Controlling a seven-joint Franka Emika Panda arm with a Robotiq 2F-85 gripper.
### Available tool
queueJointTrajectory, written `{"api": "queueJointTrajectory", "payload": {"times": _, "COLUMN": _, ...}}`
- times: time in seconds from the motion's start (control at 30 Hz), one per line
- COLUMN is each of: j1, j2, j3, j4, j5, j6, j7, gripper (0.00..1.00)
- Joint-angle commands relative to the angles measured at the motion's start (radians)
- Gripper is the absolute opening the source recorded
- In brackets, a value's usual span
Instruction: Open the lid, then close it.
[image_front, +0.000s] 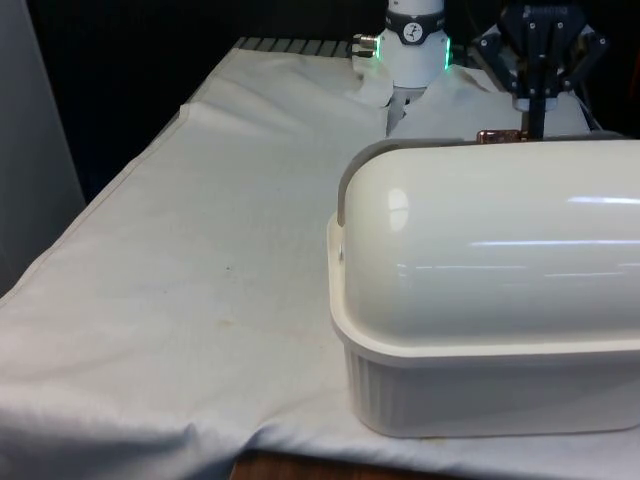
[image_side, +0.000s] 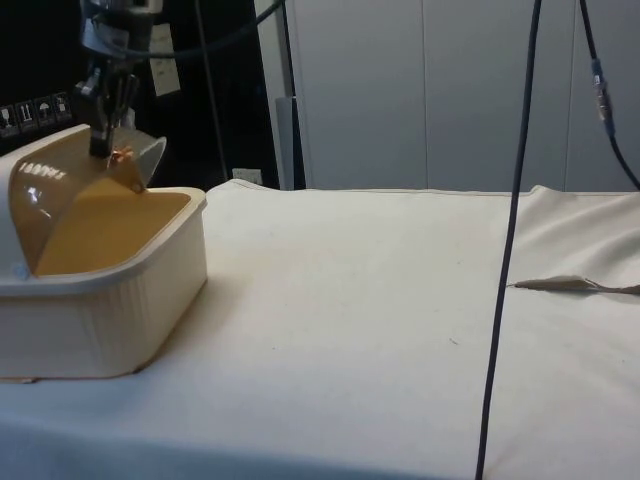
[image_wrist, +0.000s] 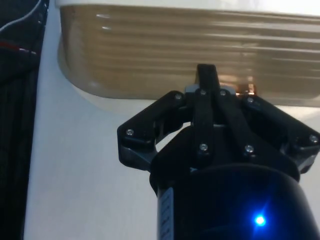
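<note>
Black fingers of my gripper (image_side: 103, 150) pinched narrow on copper handle (image_front: 499, 135) of see-through brown lid (image_front: 490, 240), bread box (image_side: 100, 300) at table (image_side: 400, 300) edge. Lid approx half rolled back; opening unfinished, closing left, I judge.

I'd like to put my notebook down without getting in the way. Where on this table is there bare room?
The white cloth lies bare on the front view's left of the bread box; in the side view, bare from the box out to a hanging black cable. It is crowded at the box: the hand is at the raised lid's copper handle.
</note>
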Motion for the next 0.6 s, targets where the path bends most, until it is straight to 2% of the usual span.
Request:
{"api": "queueJointTrajectory", "payload": {"times": 0.0, "j1": 0.001, "j2": 0.000, "j3": 0.003, "j4": -0.011, "j5": 0.005, "j6": -0.001, "j7": 0.002, "gripper": 0.00}}
{"api": "queueJointTrajectory", "payload": {"times": 0.57, "j1": -0.001, "j2": -0.012, "j3": 0.008, "j4": -0.052, "j5": 0.009, "j6": -0.091, "j7": -0.002, "gripper": 0.00}}
